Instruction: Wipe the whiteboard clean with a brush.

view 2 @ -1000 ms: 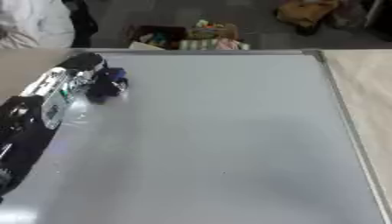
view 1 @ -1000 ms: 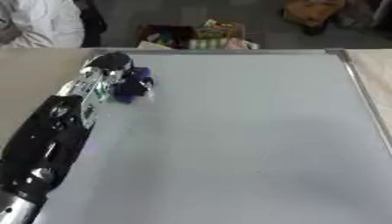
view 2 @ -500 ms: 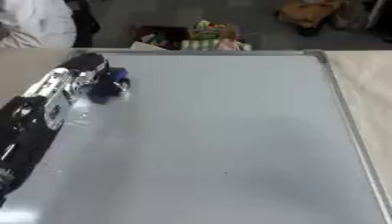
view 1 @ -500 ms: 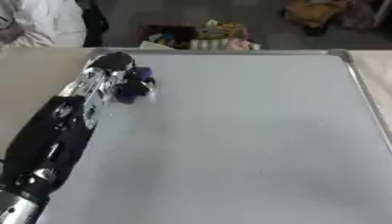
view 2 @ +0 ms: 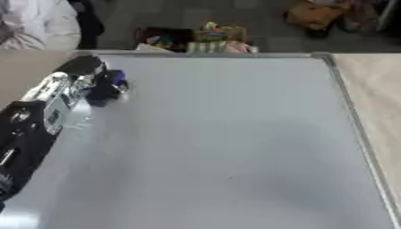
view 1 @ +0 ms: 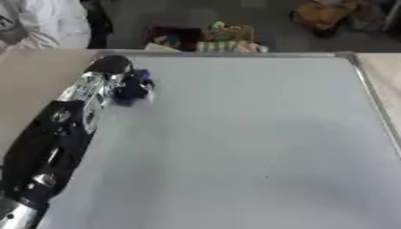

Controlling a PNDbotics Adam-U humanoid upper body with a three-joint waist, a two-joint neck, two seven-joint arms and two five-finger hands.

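Note:
A large grey whiteboard (view 1: pixel 250 143) lies flat on the table and fills most of both views; its surface shows no marks. My left arm comes in from the lower left and stretches to the board's far left corner. There my left hand (view 1: pixel 109 71) is curled round a dark blue brush (view 1: pixel 133 87), which rests on the board. My right hand shows in neither view.
The board's metal frame (view 1: pixel 374 103) runs along the right side, with bare wooden table (view 2: pixel 376 89) beyond it. Past the far edge sits a box of colourful items (view 1: pixel 215 38) on the floor. A person in white (view 1: pixel 39 22) is at the far left.
The left hand with the brush has stayed near the board's far left corner, shifting only slightly. The camera has hardly moved.

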